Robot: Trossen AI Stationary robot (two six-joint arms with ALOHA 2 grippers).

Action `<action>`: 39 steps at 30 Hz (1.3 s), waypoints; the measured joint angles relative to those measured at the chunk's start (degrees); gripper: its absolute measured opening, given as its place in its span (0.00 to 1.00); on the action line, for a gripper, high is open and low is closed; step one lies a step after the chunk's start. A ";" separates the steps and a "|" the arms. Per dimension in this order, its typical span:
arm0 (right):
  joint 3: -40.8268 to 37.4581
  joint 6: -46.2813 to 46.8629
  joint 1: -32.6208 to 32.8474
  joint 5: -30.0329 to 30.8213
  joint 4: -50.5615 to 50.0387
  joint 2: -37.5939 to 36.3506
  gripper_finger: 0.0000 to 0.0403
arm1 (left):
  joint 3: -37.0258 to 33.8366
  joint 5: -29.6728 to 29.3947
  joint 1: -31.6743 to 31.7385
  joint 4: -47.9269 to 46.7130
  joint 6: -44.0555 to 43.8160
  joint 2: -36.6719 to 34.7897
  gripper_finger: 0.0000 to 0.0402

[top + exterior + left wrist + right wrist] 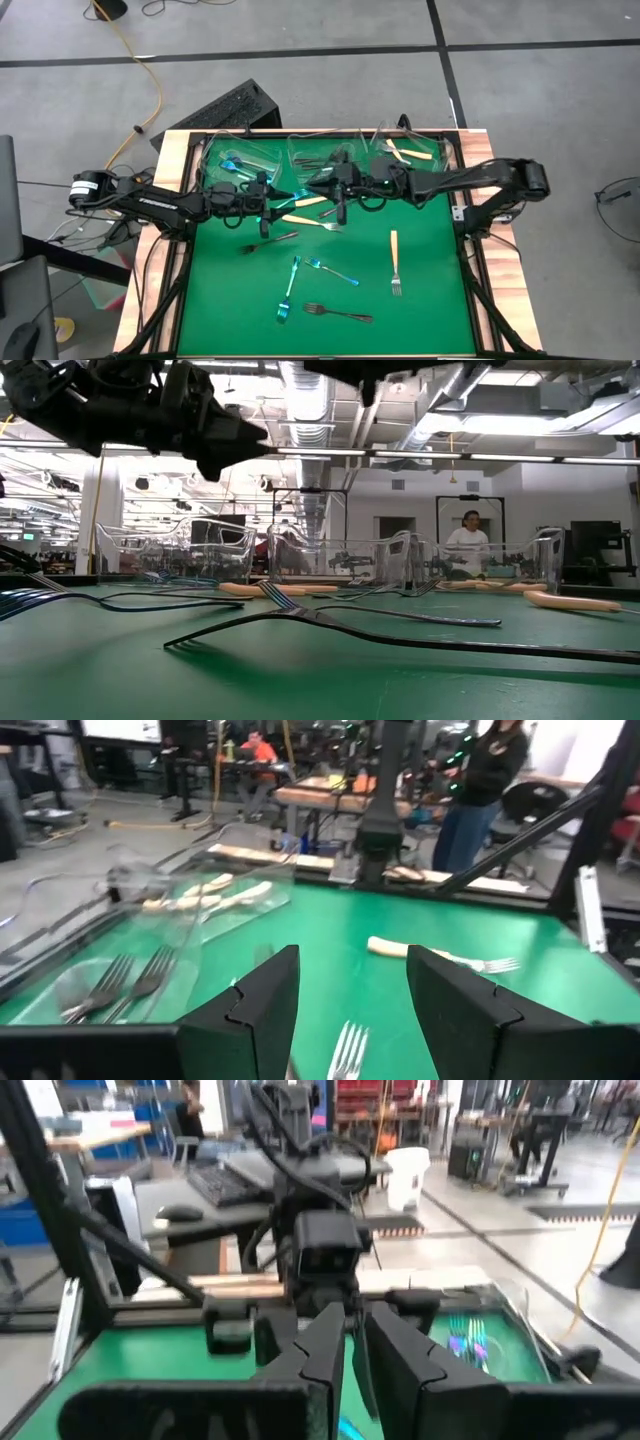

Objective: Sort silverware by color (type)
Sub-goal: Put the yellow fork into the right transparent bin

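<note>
Forks lie scattered on the green mat: a cream-handled one, blue ones and dark ones. My left gripper hovers level over the mat's far left part, open. Fork tines lie on the mat below its gap. My right gripper is level above the mat's far middle, facing the left arm. It is nearly shut, with nothing in its narrow gap. My right gripper holds nothing between its two fingers, which point level toward the table's left. In the high view a dark slim piece shows below the gripper, on the mat.
Three clear tubs stand along the far edge: the left one holds blue forks, the middle one dark forks, the right one cream forks. Two cream forks lie under the grippers. People stand beyond the table.
</note>
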 joint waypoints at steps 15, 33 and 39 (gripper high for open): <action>0.00 -3.79 2.39 0.99 -24.83 -22.32 0.18 | 11.54 1.66 0.02 -22.59 -0.63 0.00 0.43; 0.00 4.77 10.45 18.07 -43.05 -22.93 0.18 | 17.46 -7.09 -2.75 -43.32 1.87 1.38 0.43; -0.02 7.71 10.84 18.16 -45.61 -22.82 0.18 | 17.38 -7.58 -4.65 -40.12 3.29 8.81 0.43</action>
